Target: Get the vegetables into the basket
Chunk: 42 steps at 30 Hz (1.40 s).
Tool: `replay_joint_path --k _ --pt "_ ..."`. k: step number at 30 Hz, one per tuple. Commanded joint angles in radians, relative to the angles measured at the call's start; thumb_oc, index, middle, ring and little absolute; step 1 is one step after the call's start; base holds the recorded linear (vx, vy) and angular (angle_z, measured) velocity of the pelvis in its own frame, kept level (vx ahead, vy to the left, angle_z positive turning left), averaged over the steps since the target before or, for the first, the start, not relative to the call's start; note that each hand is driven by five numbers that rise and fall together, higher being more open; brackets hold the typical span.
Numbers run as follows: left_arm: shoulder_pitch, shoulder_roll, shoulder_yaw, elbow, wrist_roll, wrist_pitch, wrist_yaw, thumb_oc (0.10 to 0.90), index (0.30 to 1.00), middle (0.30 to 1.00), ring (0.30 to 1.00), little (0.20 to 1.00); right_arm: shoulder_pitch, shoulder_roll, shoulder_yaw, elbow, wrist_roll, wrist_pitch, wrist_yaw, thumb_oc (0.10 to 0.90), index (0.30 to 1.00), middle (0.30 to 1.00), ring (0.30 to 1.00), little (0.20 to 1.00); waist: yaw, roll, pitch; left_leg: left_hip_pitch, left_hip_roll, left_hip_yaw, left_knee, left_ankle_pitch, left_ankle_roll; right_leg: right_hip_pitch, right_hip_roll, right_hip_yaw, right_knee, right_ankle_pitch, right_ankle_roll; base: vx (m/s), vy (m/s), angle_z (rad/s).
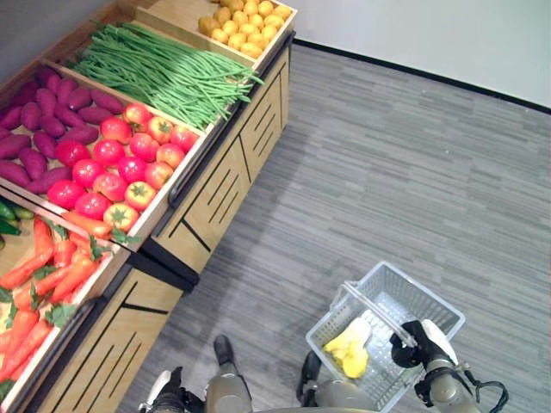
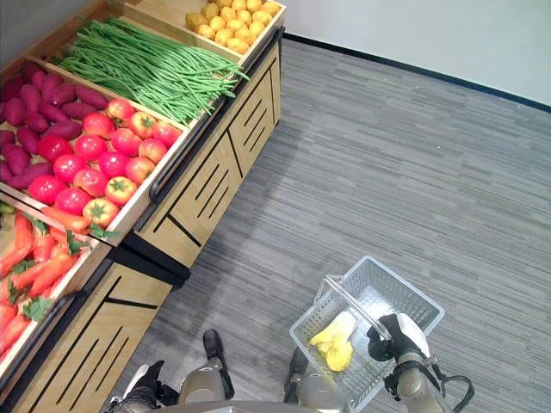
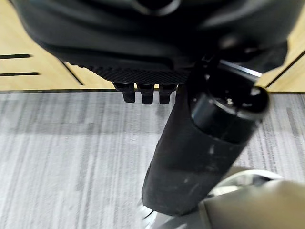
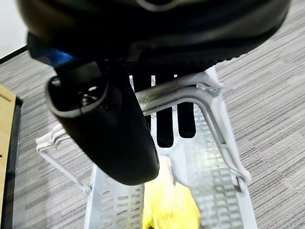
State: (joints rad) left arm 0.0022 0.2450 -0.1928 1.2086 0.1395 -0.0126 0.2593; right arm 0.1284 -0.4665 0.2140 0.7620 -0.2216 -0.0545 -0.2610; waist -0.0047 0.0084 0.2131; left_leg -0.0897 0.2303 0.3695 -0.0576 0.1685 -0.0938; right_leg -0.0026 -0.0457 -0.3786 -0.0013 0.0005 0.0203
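White mesh basket (image 1: 424, 303) hangs off the floor by its handle (image 1: 376, 308), tilted a bit, with yellow veg (image 1: 349, 348) lying inside. Stand still has tomatoes (image 1: 120, 163), carrots (image 1: 47, 267), green beans (image 1: 164, 73) and purple sweet potatoes (image 1: 47, 116) in bins.

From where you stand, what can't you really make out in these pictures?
- Yellow item in the basket: too small in the head views and blurred in the right wrist view, so what it is stays unclear.
- Left robot hand: its own dark bulk hides most of the fingers, but it's open and empty.
- Cucumbers: cut off by the picture edge.
- Right robot hand is curled round the basket handle.
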Motion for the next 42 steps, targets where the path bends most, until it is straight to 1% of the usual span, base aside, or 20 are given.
replay_joint_path --k 1,4,5,9,11,13,14,15,18,19,21,25,26,29,30,34,35,37,40,42 --pt "-0.019 0.047 0.018 -0.007 0.028 -0.012 0.013 0.9 1.0 1.0 1.0 1.0 -0.02 -0.019 -0.043 -0.099 -0.013 -0.054 -0.033 0.4 0.3 0.3 0.3 0.3 0.009 -0.064 -0.03 -0.062 -0.035 -0.017 0.096 -0.034 0.003 0.011 -0.169 0.102 0.095 -0.007 0.133 0.13 0.219 0.14" --pt "-0.027 0.062 0.017 -0.019 0.027 -0.013 0.015 0.9 1.0 1.0 1.0 1.0 -0.039 -0.003 -0.029 -0.089 -0.016 -0.049 -0.032 0.4 0.3 0.3 0.3 0.3 0.018 -0.087 -0.035 -0.069 -0.066 -0.014 0.111 -0.064 0.023 0.009 -0.197 0.116 0.095 0.029 0.152 0.08 0.189 0.18" --pt "-0.032 0.069 0.023 -0.019 0.017 -0.014 0.017 0.9 1.0 1.0 1.0 1.0 -0.055 0.008 -0.017 -0.085 -0.017 -0.045 -0.031 0.4 0.3 0.3 0.3 0.3 0.025 -0.102 -0.038 -0.07 -0.089 -0.014 0.116 -0.085 0.037 0.005 -0.217 0.123 0.098 0.068 0.169 0.07 0.191 0.05" --pt "-0.037 0.076 0.027 -0.023 0.009 -0.015 0.021 0.9 1.0 1.0 1.0 1.0 -0.072 0.015 -0.006 -0.074 -0.016 -0.046 -0.034 0.4 0.3 0.3 0.3 0.3 0.031 -0.108 -0.039 -0.064 -0.107 -0.017 0.112 -0.099 0.053 -0.011 -0.232 0.133 0.135 0.084 0.173 0.05 0.149 -0.02" --pt "-0.04 0.086 0.025 -0.029 0.01 -0.012 0.021 0.9 1.0 1.0 1.0 1.0 -0.095 0.024 0.012 -0.047 -0.017 -0.044 -0.033 0.4 0.3 0.3 0.3 0.3 0.04 -0.108 -0.028 -0.042 -0.132 -0.032 0.1 -0.118 0.082 -0.065 -0.241 0.167 0.274 0.113 0.175 0.07 0.172 0.02" --pt "-0.041 0.09 0.024 -0.038 0.005 -0.012 0.015 0.9 1.0 1.0 1.0 1.0 -0.102 0.027 0.016 -0.048 -0.013 -0.043 -0.027 0.4 0.3 0.3 0.3 0.3 0.03 -0.102 -0.019 -0.015 -0.148 -0.06 0.082 -0.126 0.094 -0.108 -0.203 0.24 0.339 0.128 0.166 0.13 0.107 0.15" --pt "-0.039 0.088 0.023 -0.041 -0.007 -0.017 0.012 0.9 1.0 1.0 1.0 1.0 -0.107 0.023 0.018 -0.045 -0.009 -0.043 -0.029 0.4 0.3 0.3 0.3 0.3 0.016 -0.09 -0.011 0.008 -0.153 -0.088 0.059 -0.123 0.093 -0.161 -0.152 0.301 0.334 0.108 0.148 0.17 0.049 0.46" --pt "-0.04 0.085 0.023 -0.037 -0.013 -0.018 0.012 0.9 1.0 1.0 1.0 1.0 -0.107 0.022 0.016 -0.043 -0.004 -0.044 -0.032 0.4 0.3 0.3 0.3 0.3 0.011 -0.084 -0.012 0.014 -0.152 -0.102 0.051 -0.12 0.088 -0.177 -0.141 0.316 0.3 0.098 0.142 0.13 0.019 0.6" --pt "-0.045 0.081 0.022 -0.026 -0.018 -0.024 0.013 0.9 1.0 1.0 1.0 1.0 -0.118 0.025 0.018 -0.013 0.004 -0.043 -0.035 0.4 0.3 0.3 0.3 0.3 0.0 -0.083 -0.008 0.031 -0.153 -0.132 0.034 -0.123 0.08 -0.2 -0.133 0.348 0.234 0.094 0.144 0.14 -0.083 0.68" --pt "-0.049 0.08 0.022 -0.035 -0.033 -0.029 0.014 0.9 1.0 1.0 1.0 1.0 -0.123 0.022 0.018 0.004 0.009 -0.041 -0.039 0.4 0.3 0.3 0.3 0.3 -0.013 -0.084 -0.002 0.049 -0.156 -0.179 0.031 -0.132 0.069 -0.229 -0.121 0.409 0.154 0.106 0.155 0.24 -0.193 0.7" --pt "-0.059 0.078 0.022 -0.023 -0.044 -0.034 0.012 0.9 1.0 1.0 1.0 1.0 -0.128 0.025 0.018 0.036 0.013 -0.037 -0.039 0.4 0.3 0.3 0.3 0.3 -0.027 -0.088 0.002 0.063 -0.156 -0.224 0.038 -0.147 0.059 -0.253 -0.123 0.463 0.093 0.132 0.166 0.24 -0.213 0.86" --pt "-0.064 0.078 0.012 -0.01 -0.038 -0.033 0.009 0.9 1.0 1.0 1.0 1.0 -0.123 0.025 0.014 0.089 0.018 -0.03 -0.03 0.4 0.3 0.3 0.3 0.3 -0.043 -0.09 -0.001 0.08 -0.156 -0.305 0.052 -0.172 0.048 -0.256 -0.121 0.529 0.063 0.147 0.181 0.18 -0.202 0.92" --pt "-0.056 0.076 0.01 -0.01 -0.043 -0.035 0.002 0.9 1.0 1.0 1.0 1.0 -0.118 0.032 0.017 0.131 0.012 -0.029 -0.023 0.4 0.3 0.3 0.3 0.3 -0.037 -0.095 -0.01 0.088 -0.145 -0.344 0.07 -0.177 0.041 -0.228 -0.115 0.504 0.088 0.115 0.173 0.24 -0.377 1.71" --pt "-0.054 0.074 0.011 0.003 -0.047 -0.037 -0.006 0.9 1.0 1.0 1.0 1.0 -0.119 0.03 0.023 0.201 0.012 -0.031 -0.013 0.4 0.3 0.3 0.3 0.3 -0.039 -0.092 -0.021 0.084 -0.124 -0.375 0.068 -0.17 0.029 -0.207 -0.095 0.484 0.078 0.11 0.156 0.14 -0.324 1.16" --pt "-0.052 0.077 0.017 0.009 -0.067 -0.041 -0.012 0.9 1.0 1.0 1.0 1.0 -0.128 0.023 0.024 0.253 0.014 -0.031 -0.009 0.4 0.3 0.3 0.3 0.3 -0.029 -0.084 -0.025 0.071 -0.1 -0.404 0.066 -0.151 0.013 -0.191 -0.069 0.455 0.076 0.093 0.136 0.07 -0.238 0.36" --pt "-0.055 0.081 0.009 -0.001 -0.074 -0.046 -0.015 0.9 1.0 1.0 1.0 1.0 -0.134 0.01 0.007 0.329 0.031 -0.036 -0.017 0.4 0.3 0.3 0.3 0.3 -0.025 -0.065 -0.022 0.041 -0.066 -0.437 0.059 -0.11 -0.007 -0.181 -0.049 0.396 0.087 0.064 0.112 0.05 -0.265 0.45" --pt "-0.057 0.082 0.005 -0.005 -0.073 -0.045 -0.017 0.9 1.0 1.0 1.0 1.0 -0.132 0.005 -0.001 0.338 0.036 -0.035 -0.019 0.4 0.3 0.3 0.3 0.3 -0.027 -0.062 -0.021 0.031 -0.059 -0.428 0.059 -0.098 -0.01 -0.178 -0.05 0.378 0.087 0.061 0.108 0.0 -0.156 0.51" --pt "-0.074 0.082 -0.004 -0.009 -0.073 -0.044 -0.015 0.9 1.0 1.0 1.0 1.0 -0.131 -0.005 -0.018 0.373 0.043 -0.033 -0.023 0.4 0.3 0.3 0.3 0.3 -0.042 -0.056 -0.014 0.012 -0.038 -0.334 0.074 -0.079 -0.011 -0.163 -0.065 0.33 0.087 0.052 0.1 -0.02 -0.12 0.79" --pt "-0.098 0.075 -0.007 -0.008 -0.068 -0.037 -0.017 0.9 1.0 1.0 1.0 1.0 -0.114 -0.001 -0.051 0.412 0.069 -0.023 -0.026 0.4 0.3 0.3 0.3 0.3 -0.085 -0.05 -0.02 0.035 0.012 -0.059 0.146 -0.086 -0.022 -0.14 -0.083 0.252 0.067 0.051 0.086 -0.04 -0.105 0.88" --pt "-0.107 0.067 -0.015 -0.006 -0.064 -0.036 -0.016 0.9 1.0 1.0 1.0 1.0 -0.109 0.007 -0.052 0.437 0.075 -0.018 -0.026 0.4 0.3 0.3 0.3 0.3 -0.09 -0.046 -0.022 0.048 0.016 -0.026 0.174 -0.096 -0.024 -0.131 -0.086 0.225 0.059 0.051 0.084 -0.02 -0.045 0.8"
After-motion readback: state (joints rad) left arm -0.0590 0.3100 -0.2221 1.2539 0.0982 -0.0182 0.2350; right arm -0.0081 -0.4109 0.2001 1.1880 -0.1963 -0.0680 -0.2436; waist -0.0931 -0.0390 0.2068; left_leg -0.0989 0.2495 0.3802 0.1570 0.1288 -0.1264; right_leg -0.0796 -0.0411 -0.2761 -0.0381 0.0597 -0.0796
